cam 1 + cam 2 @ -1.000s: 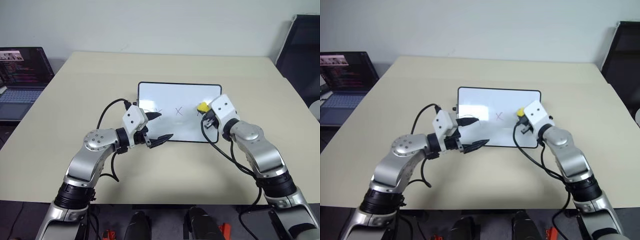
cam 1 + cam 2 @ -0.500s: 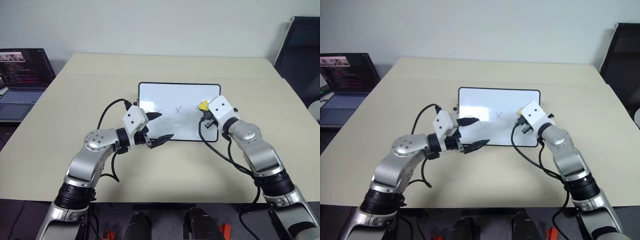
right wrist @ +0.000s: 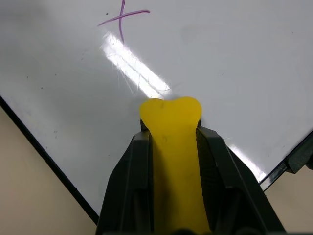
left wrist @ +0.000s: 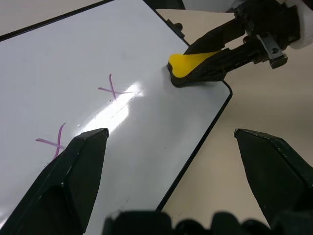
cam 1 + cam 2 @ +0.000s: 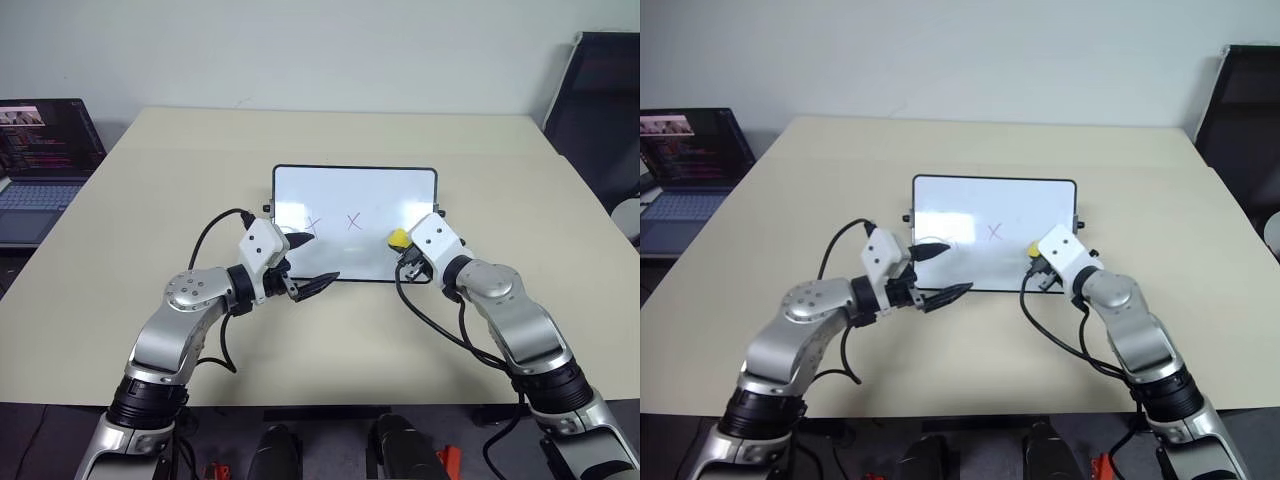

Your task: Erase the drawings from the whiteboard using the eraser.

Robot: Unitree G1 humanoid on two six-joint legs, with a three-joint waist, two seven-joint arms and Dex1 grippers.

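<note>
whiteboard (image 5: 355, 190) stands propped up on the beige tabletop (image 5: 150, 200), roughly mid-tabletop, long side across the robot's front. thin black frame, small black knobs on the short sides.

right end effector (image 5: 402, 243) is clamped on the eraser (image 5: 398, 238), yellow block pinched between both black fingers (image 3: 132, 196). the eraser's front end sticks out past the fingertips and sits on the whiteboard surface, in the whiteboard's lower right corner area, just inside the frame. the right wrist view shows the yellow tip right up against the glossy white; contact looks likely but can't confirm pressure.

drawings (image 5: 333, 224): two purple x marks visible on the whiteboard, side by side around its middle-left, both intact. the one nearer the eraser (image 4: 113, 89) is close to it but not touching. the other x sits toward the whiteboard's left side, just beside the left end effector's upper finger. area around the eraser tip looks clean white with a glare streak.

left end effector (image 5: 307, 262) hovers in front of the whiteboard's lower left edge, fingers spread wide, nothing between them. one finger is in front of the white surface near the left x, the other in front of the lower frame edge. can't tell if it touches the whiteboard.

laptop (image 5: 45, 150) sits well off to the whiteboard's left, past the tabletop edge, screen lit. dark chair (image 5: 590, 110) off to the whiteboard's far right.
</note>
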